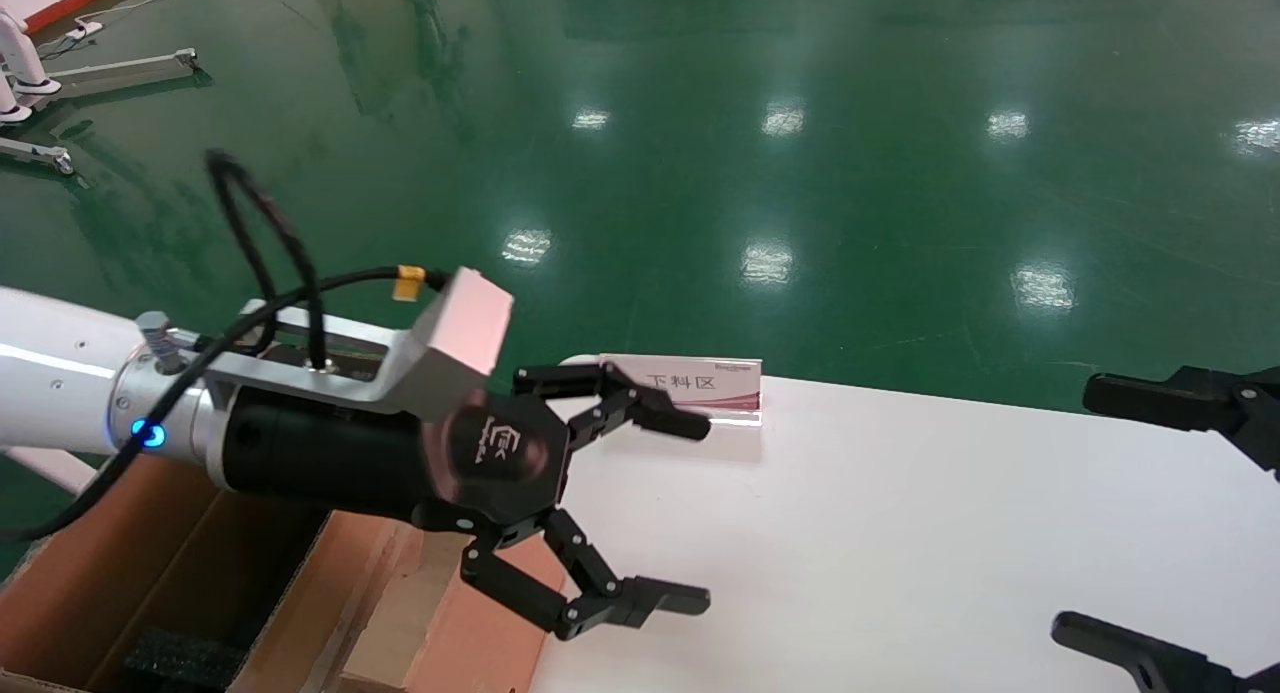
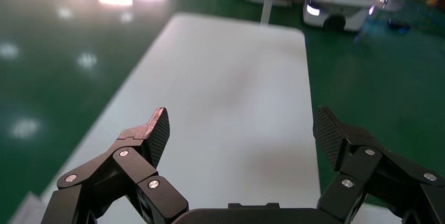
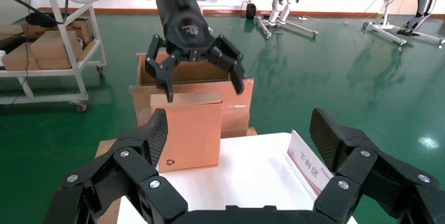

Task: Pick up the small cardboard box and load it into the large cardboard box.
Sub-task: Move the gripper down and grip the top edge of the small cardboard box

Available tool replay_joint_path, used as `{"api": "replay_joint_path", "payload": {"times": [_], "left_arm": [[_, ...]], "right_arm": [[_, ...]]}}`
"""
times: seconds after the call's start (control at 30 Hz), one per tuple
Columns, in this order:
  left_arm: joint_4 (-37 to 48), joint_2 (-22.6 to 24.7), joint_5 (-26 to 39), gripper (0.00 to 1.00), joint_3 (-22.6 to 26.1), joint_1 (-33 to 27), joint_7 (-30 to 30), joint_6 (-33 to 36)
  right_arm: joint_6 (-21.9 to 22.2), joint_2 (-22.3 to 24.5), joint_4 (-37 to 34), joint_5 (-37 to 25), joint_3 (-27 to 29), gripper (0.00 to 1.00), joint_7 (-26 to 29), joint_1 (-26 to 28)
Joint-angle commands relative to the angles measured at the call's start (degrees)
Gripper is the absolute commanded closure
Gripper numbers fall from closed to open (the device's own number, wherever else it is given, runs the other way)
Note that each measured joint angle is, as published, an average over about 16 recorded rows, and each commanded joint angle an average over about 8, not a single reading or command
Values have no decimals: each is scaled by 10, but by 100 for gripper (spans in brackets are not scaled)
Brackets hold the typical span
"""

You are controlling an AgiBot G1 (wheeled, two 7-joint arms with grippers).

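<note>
The small cardboard box (image 3: 186, 129) stands upright on the near end of the white table (image 3: 246, 177), recycling mark low on its reddish face. In the head view the small cardboard box (image 1: 480, 633) shows below my left wrist, with a paler tan side. My left gripper (image 1: 695, 513) hovers above and just past it, open and empty; the left gripper (image 3: 199, 72) hangs over the box top without touching. The large cardboard box (image 1: 150, 563) sits left of the table, black foam (image 1: 180, 658) inside. My right gripper (image 1: 1100, 513) is open at the right edge.
A white sign with red trim (image 1: 700, 383) stands at the table's far edge. A shelf cart with cartons (image 3: 47, 51) and the large cardboard box (image 3: 231, 93) lie behind the small one. Green floor surrounds the table (image 2: 225, 77); a wheeled robot base (image 2: 341, 9) stands beyond its end.
</note>
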Motion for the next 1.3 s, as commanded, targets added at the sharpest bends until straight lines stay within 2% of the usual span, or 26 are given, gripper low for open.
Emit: {"api": "replay_joint_path", "payload": {"times": [0.03,0.2,0.37,0.63,1.07,1.3], "left_arm": [[-5,-3,19,0,13,-14,-23,4],[-9,17,101,0,62,-82,-144,38],[-3,47,186,0,138,-169,-277,71],[9,90,267,0,251,-290,-443,100],[-1,133,349,0,387,-428,-603,111],[-8,143,362,0,469,-484,-672,112]], "right_arm": [[0,0,0,0,0,0,0,0],[0,0,0,0,0,0,0,0],[0,0,0,0,0,0,0,0],[0,0,0,0,0,0,0,0],[0,0,0,0,0,0,0,0],[0,0,0,0,0,0,0,0]]}}
